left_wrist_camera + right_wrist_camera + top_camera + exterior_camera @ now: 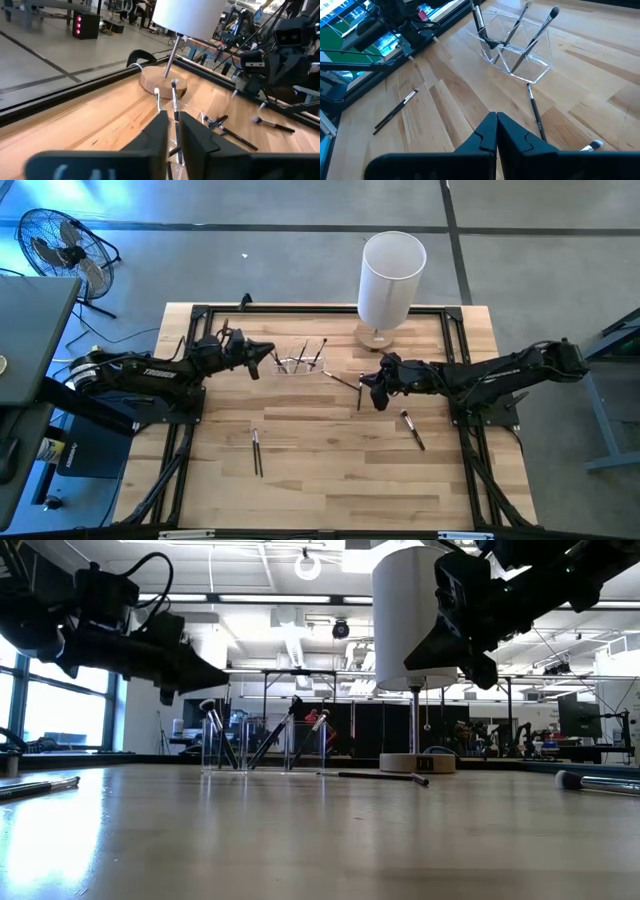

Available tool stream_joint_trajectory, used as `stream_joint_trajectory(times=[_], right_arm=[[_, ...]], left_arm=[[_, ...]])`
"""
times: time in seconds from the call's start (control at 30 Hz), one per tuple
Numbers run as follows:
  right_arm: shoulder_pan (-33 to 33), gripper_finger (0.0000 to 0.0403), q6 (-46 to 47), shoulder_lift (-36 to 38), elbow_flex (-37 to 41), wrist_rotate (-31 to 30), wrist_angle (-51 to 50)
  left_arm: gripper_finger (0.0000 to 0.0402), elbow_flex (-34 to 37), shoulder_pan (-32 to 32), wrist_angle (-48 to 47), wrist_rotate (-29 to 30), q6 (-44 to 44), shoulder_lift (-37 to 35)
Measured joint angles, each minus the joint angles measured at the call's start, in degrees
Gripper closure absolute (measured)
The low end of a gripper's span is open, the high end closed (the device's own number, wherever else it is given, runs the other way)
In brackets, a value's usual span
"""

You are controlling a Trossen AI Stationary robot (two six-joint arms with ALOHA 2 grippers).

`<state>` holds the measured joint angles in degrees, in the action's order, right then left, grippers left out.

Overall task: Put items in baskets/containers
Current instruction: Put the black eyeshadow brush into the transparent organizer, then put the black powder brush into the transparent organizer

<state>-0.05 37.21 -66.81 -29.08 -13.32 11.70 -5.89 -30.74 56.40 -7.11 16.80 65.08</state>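
Observation:
The clear plastic holder [300, 364] [522, 62] stands at mid-table with three dark brushes [278, 735] leaning in it, heads up. My left gripper [268, 357] [173, 131] hovers just left of the holder. A narrow gap shows between its fingers, and through it I see one standing brush [174, 95]. In the low view the left gripper [222, 675] sits above that brush's head, apart from it. My right gripper [373, 396] [496, 129] is shut and empty, right of the holder, raised above a loose brush [535, 112] lying flat on the table.
A tall white cylinder on a round wooden base [388, 280] stands behind the holder near the far edge. Two brushes [256, 452] lie toward the near left and one [412, 430] toward the near right. Black frame rails [180, 440] run along the table's sides.

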Motion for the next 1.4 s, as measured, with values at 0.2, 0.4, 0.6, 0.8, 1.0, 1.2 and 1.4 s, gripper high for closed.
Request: stream_joint_trajectory(times=[0.2,0.4,0.6,0.8,1.0,1.2,1.4], right_arm=[[0.0,0.0402,-0.1,0.0,0.0,1.6,0.0],[0.0,0.0402,-1.6,0.0,0.0,3.7,0.0],[0.0,0.0402,-3.1,0.0,0.0,6.7,0.0],[0.0,0.0402,-5.2,0.0,0.0,9.5,-0.3],[0.0,0.0402,-7.8,0.0,0.0,13.6,-1.5],[0.0,0.0402,-9.2,0.0,0.0,15.7,-5.1],[0.0,0.0402,-9.0,0.0,0.0,15.9,-7.9]], left_arm=[[0.0278,0.0,0.0,0.3,0.1,0.0,0.0],[0.0221,-4.4,0.0,0.2,3.3,-0.8,-1.3],[0.0214,-16.5,2.3,-14.9,6.1,-3.5,-3.5],[0.0214,-37.0,10.7,-54.9,14.5,-2.6,-2.3],[0.0214,-50.9,19.0,-77.4,17.8,16.0,4.0],[0.0214,-54.4,26.8,-84.6,17.8,34.3,9.6],[0.024,-54.5,34.4,-91.1,18.6,53.0,14.2]])
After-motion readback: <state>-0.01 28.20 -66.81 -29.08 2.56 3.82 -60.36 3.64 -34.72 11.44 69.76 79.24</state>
